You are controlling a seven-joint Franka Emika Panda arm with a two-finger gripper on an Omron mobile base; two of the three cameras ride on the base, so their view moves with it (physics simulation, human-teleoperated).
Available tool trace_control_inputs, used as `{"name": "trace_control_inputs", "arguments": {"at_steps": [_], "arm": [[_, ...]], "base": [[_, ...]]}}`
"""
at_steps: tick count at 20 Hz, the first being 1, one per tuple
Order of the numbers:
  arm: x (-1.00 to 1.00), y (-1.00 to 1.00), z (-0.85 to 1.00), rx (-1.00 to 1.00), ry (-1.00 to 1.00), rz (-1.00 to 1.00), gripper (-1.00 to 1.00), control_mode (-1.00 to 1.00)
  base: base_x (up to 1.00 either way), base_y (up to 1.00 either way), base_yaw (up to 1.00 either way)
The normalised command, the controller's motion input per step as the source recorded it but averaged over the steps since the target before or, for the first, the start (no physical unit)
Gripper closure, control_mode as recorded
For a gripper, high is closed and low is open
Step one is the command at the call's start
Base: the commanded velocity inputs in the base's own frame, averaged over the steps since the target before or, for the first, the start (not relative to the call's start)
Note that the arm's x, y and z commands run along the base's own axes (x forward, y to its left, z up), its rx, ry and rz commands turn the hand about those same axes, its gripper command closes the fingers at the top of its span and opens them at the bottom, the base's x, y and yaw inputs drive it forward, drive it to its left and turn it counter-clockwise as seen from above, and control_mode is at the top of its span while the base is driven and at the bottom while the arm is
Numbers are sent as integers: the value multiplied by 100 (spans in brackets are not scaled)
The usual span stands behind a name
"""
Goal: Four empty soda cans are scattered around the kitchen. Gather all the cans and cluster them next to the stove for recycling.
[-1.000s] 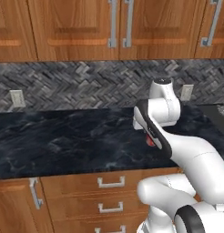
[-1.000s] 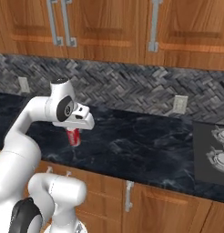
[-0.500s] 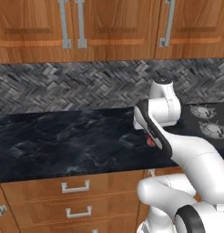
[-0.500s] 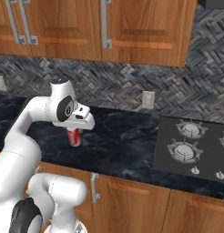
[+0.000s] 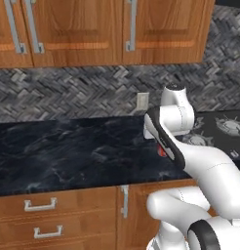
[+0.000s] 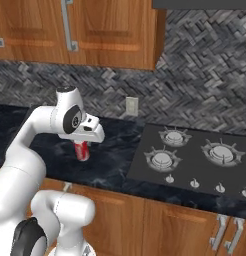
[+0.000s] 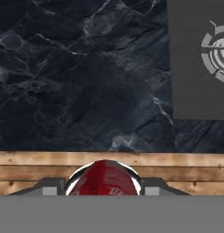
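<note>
My gripper (image 6: pixel 85 143) is shut on a red soda can (image 6: pixel 83 152) with a silvery top and holds it upright a little above the black counter (image 6: pixel 112 162), left of the stove (image 6: pixel 194 169). In the left base view the arm hides most of the can (image 5: pixel 161 152), and the stove (image 5: pixel 224 139) lies at the right edge behind the arm. In the hand view the can (image 7: pixel 104 179) sits between the fingertips of the gripper (image 7: pixel 101 191) over the counter's front edge, with a corner of the stove (image 7: pixel 196 91) and one burner at the upper right.
Wood wall cabinets (image 5: pixel 92 29) hang above the herringbone backsplash, which carries a white outlet (image 6: pixel 131 106). Drawers and cabinet doors (image 5: pixel 44 219) run below the counter (image 5: pixel 68 151). Knobs (image 6: pixel 195 184) line the stove's front. A bare strip of counter (image 7: pixel 86 82) lies between the can and the stove.
The whole scene has slid left in both base views, so the base has moved right along the counter and the stove has come closer. The gripper still holds the can the same way.
</note>
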Motion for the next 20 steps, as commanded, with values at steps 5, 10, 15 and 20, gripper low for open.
{"name": "trace_control_inputs", "arguments": {"at_steps": [5,10,15,20], "arm": [[0,0,0,0,0,0,100,100],[0,0,0,0,0,0,100,100],[0,0,0,0,0,0,100,100],[0,0,0,0,0,0,100,100]], "base": [[1,-73,0],[1,-73,0],[2,-70,0],[3,-70,0]]}}
